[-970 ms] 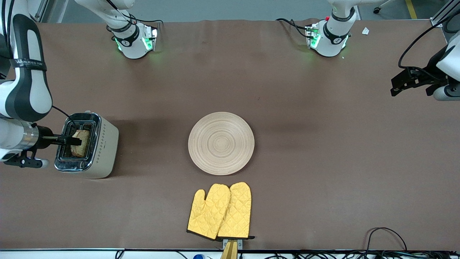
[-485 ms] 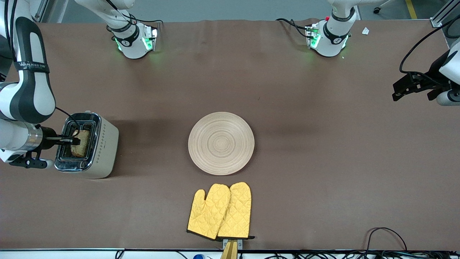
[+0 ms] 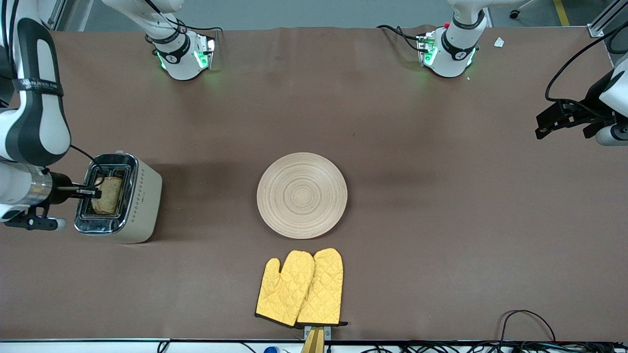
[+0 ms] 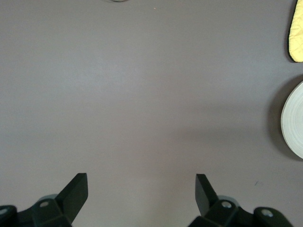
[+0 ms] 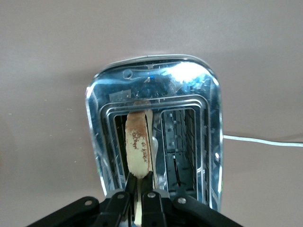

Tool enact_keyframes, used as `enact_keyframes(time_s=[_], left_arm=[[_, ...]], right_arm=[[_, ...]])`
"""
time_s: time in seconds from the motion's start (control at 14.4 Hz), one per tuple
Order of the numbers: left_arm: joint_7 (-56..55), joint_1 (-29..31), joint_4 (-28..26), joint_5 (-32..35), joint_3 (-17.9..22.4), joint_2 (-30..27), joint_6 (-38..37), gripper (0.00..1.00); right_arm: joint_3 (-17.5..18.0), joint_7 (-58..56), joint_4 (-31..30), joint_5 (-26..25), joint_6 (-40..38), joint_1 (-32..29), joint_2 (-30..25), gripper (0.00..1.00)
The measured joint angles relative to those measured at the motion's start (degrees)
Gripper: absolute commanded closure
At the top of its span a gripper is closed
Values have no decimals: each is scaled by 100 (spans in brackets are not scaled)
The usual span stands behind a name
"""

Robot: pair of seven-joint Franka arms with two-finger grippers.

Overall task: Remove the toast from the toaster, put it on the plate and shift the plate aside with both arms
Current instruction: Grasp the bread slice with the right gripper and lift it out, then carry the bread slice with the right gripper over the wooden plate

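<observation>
Table [image 3: 441, 220] holds the plate [image 3: 302, 195] in the middle, mitts [image 3: 300, 288] nearer the camera and half cut off in the left wrist view. Toaster [image 3: 120, 197] sits at the right arm's end. Right gripper [image 3: 95, 192] is pinched on the toast [image 3: 108, 195] in a slot, its lower part hidden. Left gripper [image 4: 141, 191] waits spread wide over bare table.

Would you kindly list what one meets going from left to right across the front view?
Right hand shut on the toast → toaster → oven mitts → left hand, open, waiting.
</observation>
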Motion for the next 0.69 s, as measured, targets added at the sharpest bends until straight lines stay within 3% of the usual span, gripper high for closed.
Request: enact_keyframes(time_s=[0.35, 0.69], left_arm=[[5, 0, 5, 0, -1, 0, 0, 0], [9, 1, 6, 0, -2, 0, 0, 0]], right_arm=[[58, -4, 340, 25, -942, 209, -826, 97], [105, 1059, 386, 294, -823, 1460, -789, 96]])
